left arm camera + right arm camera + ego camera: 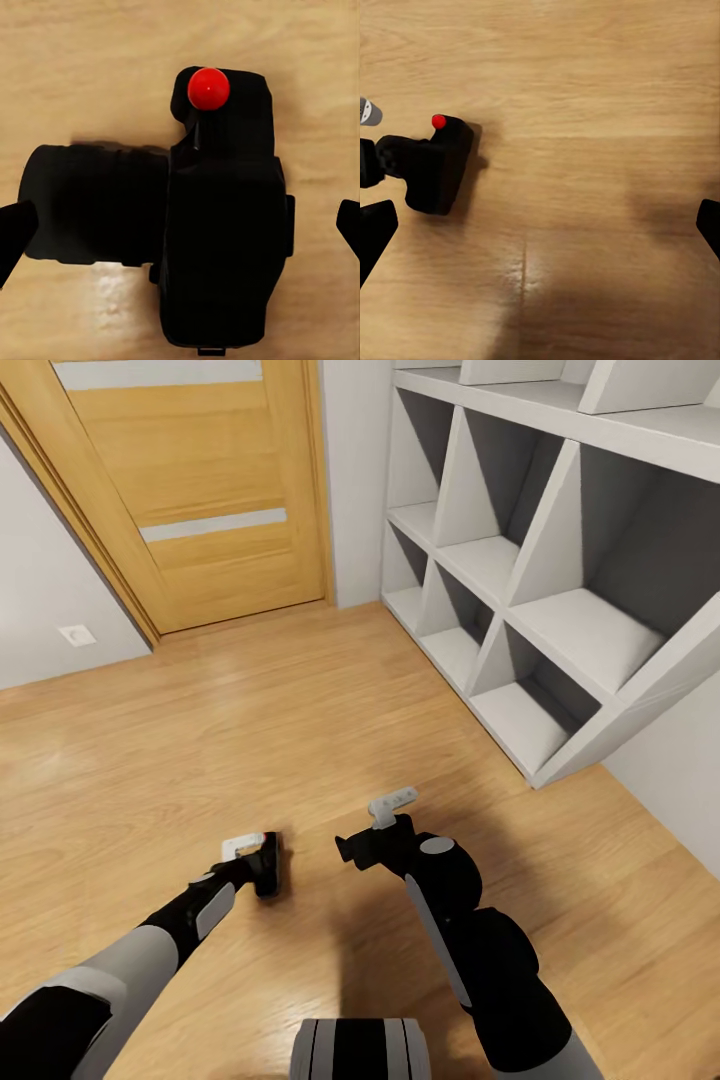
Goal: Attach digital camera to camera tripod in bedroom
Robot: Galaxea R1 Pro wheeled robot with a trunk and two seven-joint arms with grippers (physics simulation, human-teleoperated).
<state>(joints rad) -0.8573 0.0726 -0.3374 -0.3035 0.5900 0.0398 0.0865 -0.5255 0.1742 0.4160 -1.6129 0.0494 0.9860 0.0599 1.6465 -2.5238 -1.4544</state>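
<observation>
Nearest us, in the head view, a grey-and-black part of the robot's body is cut off by the bottom edge. Just beyond it, our 2 arms reach down over the light wood plank floor [300, 700].

The left gripper [262, 860] hangs above the small black boxy digital camera with its round red button [217, 225]. In the left wrist view the camera lies on the floor between the 2 dark fingertips, which stand wide apart and clear of it. From the head view the camera is partly hidden under that gripper. The right wrist view shows the same camera [435, 169] off to one side on the boards, with the right gripper's own fingertips spread wide over bare floor.

The right gripper [385, 822] is hard to read from above.

Farther off stands a white slanted-cell shelf unit [560, 560], cut off at the frame edge. Beyond that is a wooden door [200, 490] in a pale wall bearing a socket [77, 635].
</observation>
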